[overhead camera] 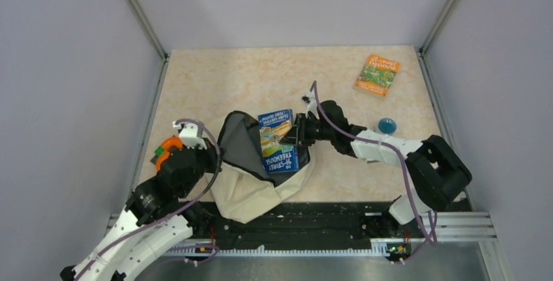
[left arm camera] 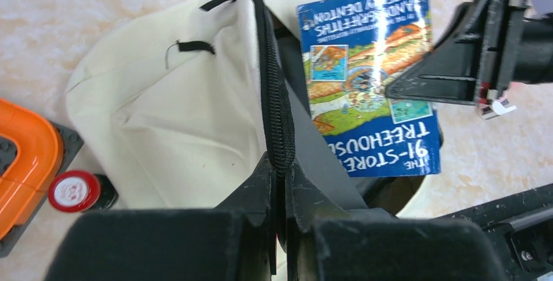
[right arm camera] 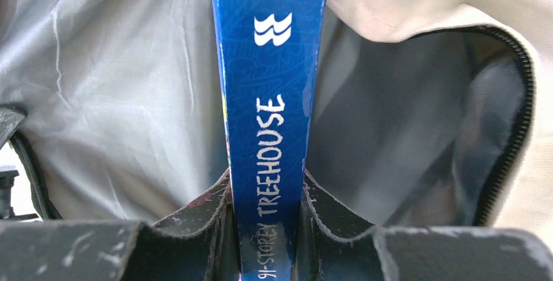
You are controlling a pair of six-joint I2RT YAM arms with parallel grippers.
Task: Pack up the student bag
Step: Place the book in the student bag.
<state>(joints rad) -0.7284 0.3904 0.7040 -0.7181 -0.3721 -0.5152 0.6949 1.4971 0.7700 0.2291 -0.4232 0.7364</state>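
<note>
**Top view.** The bag (overhead camera: 244, 196) lies on the table (overhead camera: 261, 79) at the lower middle of the frame, just above the arm bases. Its mouth gapes toward the top. The left gripper (overhead camera: 214, 157) meets the bag's left rim, though the wrist covers its fingertips here. The right gripper (overhead camera: 295, 135) reaches in from the right and pinches a blue book (overhead camera: 277, 141) over the opening. How deep the book sits cannot be told from here. A second book (overhead camera: 377, 74) lies at the upper right, well apart from the bag. Below it is a blue round thing (overhead camera: 387, 125), too small to identify. An orange piece (overhead camera: 168, 147) at the left is half hidden by the left arm.

**Left wrist view.** The left fingers (left arm camera: 257, 193) are pressed together on the bag's black zipper edge (left arm camera: 274, 98), with cream cloth to their left and grey lining (left arm camera: 319, 157) to their right. The blue book fills the upper right, its cover upside down and its near corner hidden behind the lining. The right gripper is partly cut off by the right edge. The orange piece is cut off at the left, and a red-topped round thing (left arm camera: 73, 191) lies beside it.

**Right wrist view.** The book's spine runs up the middle, clamped between the right fingers (right arm camera: 195, 219) at the bottom edge, and its top is cut off by the frame. Grey lining surrounds it, and the zipper curves down the right side. The bag's bottom is out of sight.
</note>
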